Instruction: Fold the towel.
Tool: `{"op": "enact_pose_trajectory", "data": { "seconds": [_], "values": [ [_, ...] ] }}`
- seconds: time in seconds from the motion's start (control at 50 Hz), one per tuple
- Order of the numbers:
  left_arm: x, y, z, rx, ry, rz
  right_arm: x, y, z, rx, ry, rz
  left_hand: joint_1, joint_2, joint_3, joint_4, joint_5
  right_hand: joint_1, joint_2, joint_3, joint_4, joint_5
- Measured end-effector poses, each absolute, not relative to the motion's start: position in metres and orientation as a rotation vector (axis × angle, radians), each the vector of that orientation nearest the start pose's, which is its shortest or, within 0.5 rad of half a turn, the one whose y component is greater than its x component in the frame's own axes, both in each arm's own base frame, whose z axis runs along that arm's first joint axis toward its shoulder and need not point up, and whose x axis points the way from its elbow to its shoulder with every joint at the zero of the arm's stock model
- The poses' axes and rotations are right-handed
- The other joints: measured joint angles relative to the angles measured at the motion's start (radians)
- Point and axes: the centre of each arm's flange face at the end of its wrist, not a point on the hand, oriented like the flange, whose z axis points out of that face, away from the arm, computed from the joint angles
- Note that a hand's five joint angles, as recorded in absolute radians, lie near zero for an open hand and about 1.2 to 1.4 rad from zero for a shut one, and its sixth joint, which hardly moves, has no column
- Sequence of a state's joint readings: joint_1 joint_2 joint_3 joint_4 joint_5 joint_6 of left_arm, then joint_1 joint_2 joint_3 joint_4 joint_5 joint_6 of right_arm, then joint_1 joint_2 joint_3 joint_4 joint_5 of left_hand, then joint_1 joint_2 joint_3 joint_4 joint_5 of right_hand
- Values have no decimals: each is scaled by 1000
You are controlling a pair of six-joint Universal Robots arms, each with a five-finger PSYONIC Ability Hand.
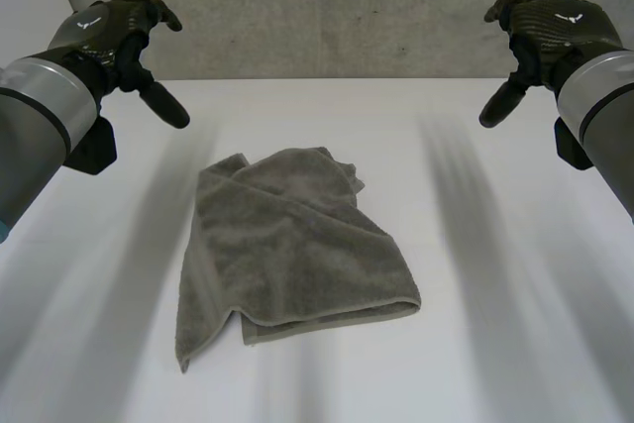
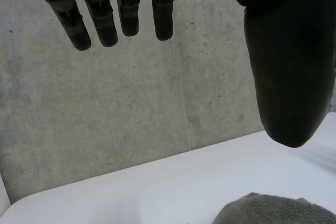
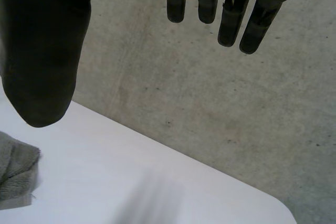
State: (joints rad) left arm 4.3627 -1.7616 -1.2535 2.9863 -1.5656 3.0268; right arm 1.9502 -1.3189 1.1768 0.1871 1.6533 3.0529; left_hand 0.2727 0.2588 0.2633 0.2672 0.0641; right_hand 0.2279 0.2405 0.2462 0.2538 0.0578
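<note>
Your towel point(image 1: 292, 245) lies rumpled in the middle of the worktop point(image 1: 495, 274), one flap thrown over itself, so it probably wants spreading first. Your left hand point(image 1: 104, 29) at ten o'clock and right hand point(image 1: 555, 27) at two hover well clear, fingers loose and empty, leaving the towel unobstructed.

Lighting: bright, soft and even, falling from above.
Table point(image 1: 327, 116): white, brightest between the hands, close to washed out.
Towel point(image 1: 287, 245): grey, pile well lit; a thin soft shadow under its edge farthest from the hands and in its folds.
Wall point(image 1: 297, 7): grey concrete, evenly lit, mottling plain.
Left hand point(image 1: 109, 27) and right hand point(image 1: 555, 27): black, with a faint sheen on their backs. In the wrist views their fingers point(image 2: 128, 9) read almost as silhouettes against the wall.
</note>
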Motion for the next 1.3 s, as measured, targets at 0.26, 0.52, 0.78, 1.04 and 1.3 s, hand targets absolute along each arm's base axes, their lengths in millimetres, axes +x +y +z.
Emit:
{"op": "enact_pose_trajectory", "data": {
  "seconds": [0.26, 0.52, 0.78, 1.04, 1.3],
  "values": [
    [-242, -276, 337, 306, 2491, -2413, 244, -290, 331, -396, 2140, -2088, 0, -1, 0, 0, 0, 0, 0, 0, 0, 0],
    [-262, -228, 279, 648, 2791, -2146, 241, -269, 292, -675, 2287, -1692, 0, -1, 0, 0, 0, 0, 0, -1, 0, 0],
    [-249, -193, 185, 1052, 2733, -1773, 233, -244, 192, -697, 2333, -1355, 0, -1, 0, 0, 0, -2, 0, -6, 0, 0],
    [-252, -204, 135, 1082, 2736, -1691, 250, -229, 132, -675, 2316, -1279, 0, -1, 0, 0, 1, 93, 76, 71, 61, 99],
    [-253, -217, 121, 1021, 2684, -1738, 266, -225, 121, -676, 2277, -1324, 123, 139, 126, 118, 159, 390, 378, 368, 359, 385]
  ]
}}
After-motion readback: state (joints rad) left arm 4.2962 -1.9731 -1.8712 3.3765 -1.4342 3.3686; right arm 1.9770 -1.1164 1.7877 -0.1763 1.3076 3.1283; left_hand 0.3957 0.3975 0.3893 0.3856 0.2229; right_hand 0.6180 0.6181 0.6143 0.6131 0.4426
